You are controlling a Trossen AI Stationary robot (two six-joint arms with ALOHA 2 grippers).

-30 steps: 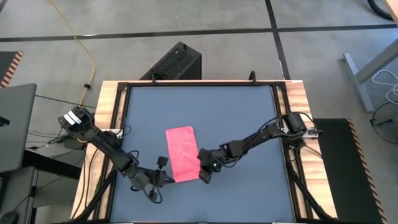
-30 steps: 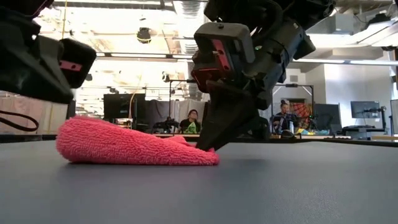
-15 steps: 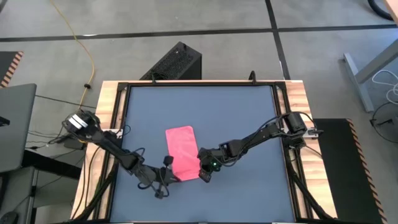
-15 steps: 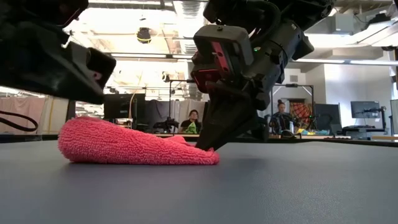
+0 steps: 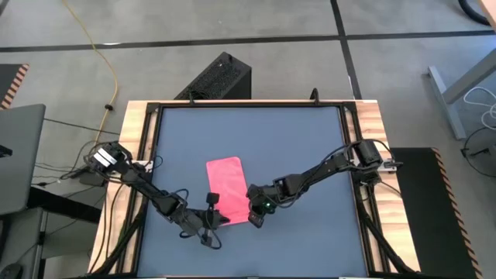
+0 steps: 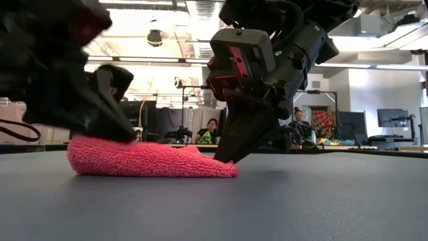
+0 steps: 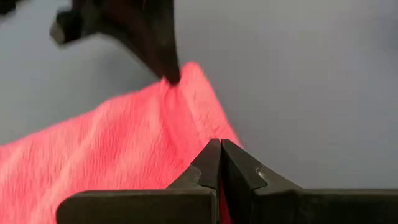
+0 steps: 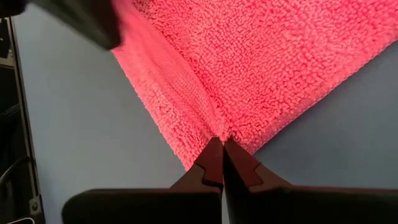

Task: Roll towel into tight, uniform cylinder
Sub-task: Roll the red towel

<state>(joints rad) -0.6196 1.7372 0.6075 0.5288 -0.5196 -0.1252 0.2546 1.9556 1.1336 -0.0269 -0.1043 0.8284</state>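
The pink-red towel lies folded into a narrow rectangle at the middle of the dark table, its long side running from far to near. My left gripper is shut at the towel's near left corner. My right gripper is shut at the near right corner. In the low view the towel is a low mound with my right gripper at its right end. My left gripper rests its shut fingertips on the towel's near left corner, coming slanting down from the table's left. The towel's left end lies flattened under it on the table. My right gripper pinches the towel's near right corner between its fingertips, slanting down from the table's right. Creases in the cloth run to the fingertips. One layer or several, I cannot tell. The corner stays on the table.
A black frame borders the table. A black box stands beyond the far edge. Bare tabletop lies on the far side and to the right of the towel. People sit in the room behind the table.
My left gripper has gone toward the table's right edge and down onto the towel's near left corner, staying shut. The towel's left end has sunk flatter under it. The rest of the towel has kept its place.
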